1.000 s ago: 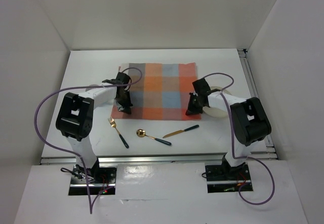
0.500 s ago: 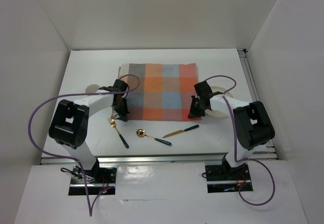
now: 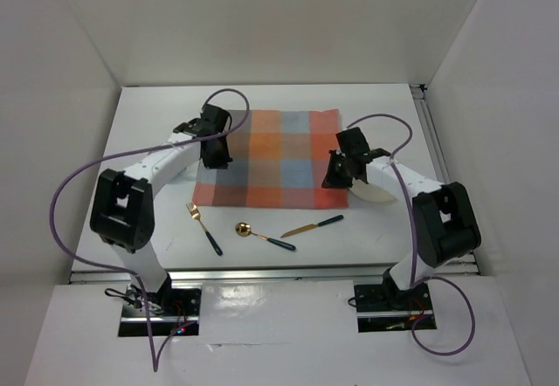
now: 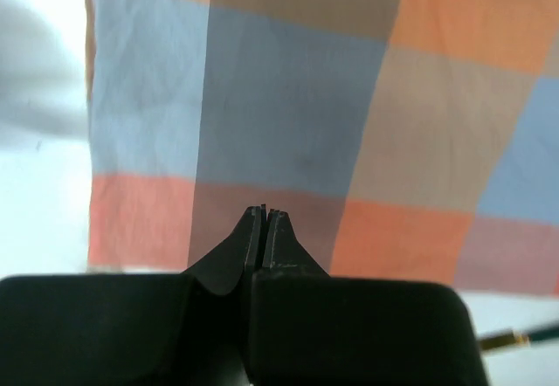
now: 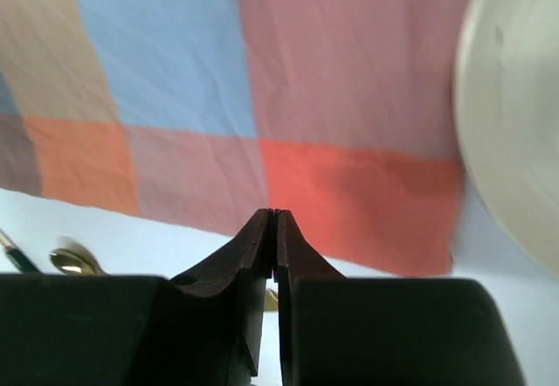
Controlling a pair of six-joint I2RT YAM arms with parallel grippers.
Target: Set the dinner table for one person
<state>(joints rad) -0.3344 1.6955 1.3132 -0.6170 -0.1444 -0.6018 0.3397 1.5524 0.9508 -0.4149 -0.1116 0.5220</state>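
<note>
The white dinner table (image 3: 157, 115) carries an orange, blue and grey checked mat (image 3: 279, 155) lying flat in the middle. My left gripper (image 3: 215, 152) is shut and empty over the mat's left edge; its wrist view shows the closed tips (image 4: 265, 213) above the mat (image 4: 288, 98). My right gripper (image 3: 335, 173) is shut and empty at the mat's right edge (image 5: 332, 80), tips (image 5: 272, 214) together. A cream plate (image 3: 374, 189) lies just right of it, partly under the right arm, and shows in the right wrist view (image 5: 515, 124).
A gold fork (image 3: 203, 226), a gold spoon (image 3: 262, 236) and a gold knife (image 3: 312, 225), all with dark handles, lie on the table in front of the mat. The spoon's bowl shows in the right wrist view (image 5: 74, 262). Aluminium rails (image 3: 445, 176) edge the table.
My left gripper has moved away from the fork towards the far end of the mat's left edge. My right gripper has shifted slightly farther along the mat's right edge. Both stayed shut.
</note>
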